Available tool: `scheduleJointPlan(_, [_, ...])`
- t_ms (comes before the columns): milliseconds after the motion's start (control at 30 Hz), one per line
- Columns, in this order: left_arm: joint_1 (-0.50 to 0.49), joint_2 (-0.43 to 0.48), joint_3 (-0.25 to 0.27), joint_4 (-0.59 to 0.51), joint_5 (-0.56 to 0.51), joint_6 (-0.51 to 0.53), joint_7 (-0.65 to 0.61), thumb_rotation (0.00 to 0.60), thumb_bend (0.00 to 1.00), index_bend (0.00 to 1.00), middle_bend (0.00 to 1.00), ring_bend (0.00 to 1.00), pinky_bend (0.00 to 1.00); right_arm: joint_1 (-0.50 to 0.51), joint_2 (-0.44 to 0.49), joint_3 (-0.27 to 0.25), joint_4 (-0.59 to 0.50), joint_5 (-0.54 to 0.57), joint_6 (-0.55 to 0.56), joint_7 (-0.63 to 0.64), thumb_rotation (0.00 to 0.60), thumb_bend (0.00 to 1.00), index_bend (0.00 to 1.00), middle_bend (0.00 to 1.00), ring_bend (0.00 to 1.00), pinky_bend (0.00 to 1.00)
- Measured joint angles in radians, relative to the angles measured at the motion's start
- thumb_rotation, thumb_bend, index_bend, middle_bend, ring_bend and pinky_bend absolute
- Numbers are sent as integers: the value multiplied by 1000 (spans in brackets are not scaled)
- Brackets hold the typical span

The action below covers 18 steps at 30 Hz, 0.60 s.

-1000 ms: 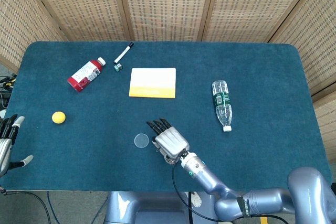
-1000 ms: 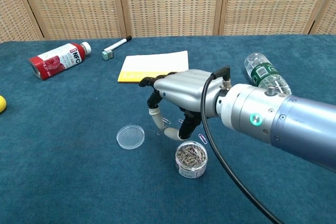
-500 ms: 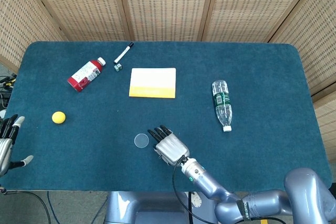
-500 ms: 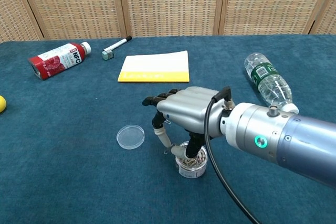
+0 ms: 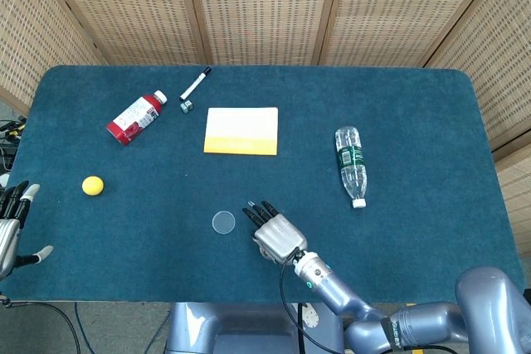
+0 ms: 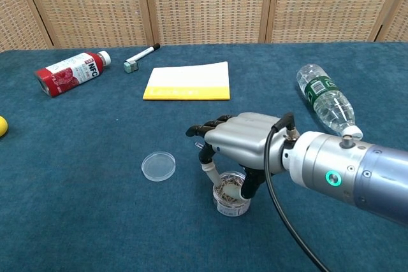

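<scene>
The blue table (image 5: 431, 122) carries everything, and its far items lie as they did a second ago. The right hand (image 6: 245, 139) has drawn back toward the robot and to its right since then: in the chest view it was ahead of the small jar of paper clips (image 6: 231, 197), near the yellow notepad (image 6: 188, 81), and now it sits directly over the jar. The hand's palm faces down, the dark fingertips (image 6: 203, 128) reaching out level toward the notepad, while the thumb and a curled finger come down together over the jar's open mouth. Whether they actually hold any clips is hard to say from either view. In the head view the right hand (image 5: 278, 233) covers the jar completely.

The left hand (image 5: 10, 223) rests at the near left edge of the table, fingers apart and holding nothing, unchanged.

The clear water bottle (image 6: 323, 97) lies on its side to the right, well apart from the hand. The red drink bottle (image 6: 69, 72) lies at far left. The jar's clear lid (image 6: 159, 165) sits flat just left of the jar, where it was. A marker (image 6: 141, 57) lies near the red bottle, and a yellow ball (image 5: 92, 186) lies near the left edge.
</scene>
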Motion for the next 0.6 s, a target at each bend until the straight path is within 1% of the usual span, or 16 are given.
scheduleJointPlan(33, [0,0,0,0,0,0,0,600,0,0,0,0,0,0,2,0,-1,2,-2,2,600,338,513,0,0,8])
scheduleJointPlan(67, [1,0,0,0,0,1,0,600,0,0,0,0,0,0,4,1,-2,5,-5,3,600,297,482,0,0,8])
scheduleJointPlan(133, [1,-1,0,1,0,1,-1,600,0,0,0,0,0,-1,10,4,-5,10,-9,10,600,264,455,0,0,8])
scheduleJointPlan(400, [-1,0,0,2,0,-2,-3,600,0,0,0,0,0,-6,36,17,-33,6,-4,29,600,256,451,0,0,8])
scheduleJointPlan(600, [-1,1,0,2,-1,-1,-8,600,0,0,0,0,0,-18,96,46,-102,-20,29,63,600,257,451,0,0,8])
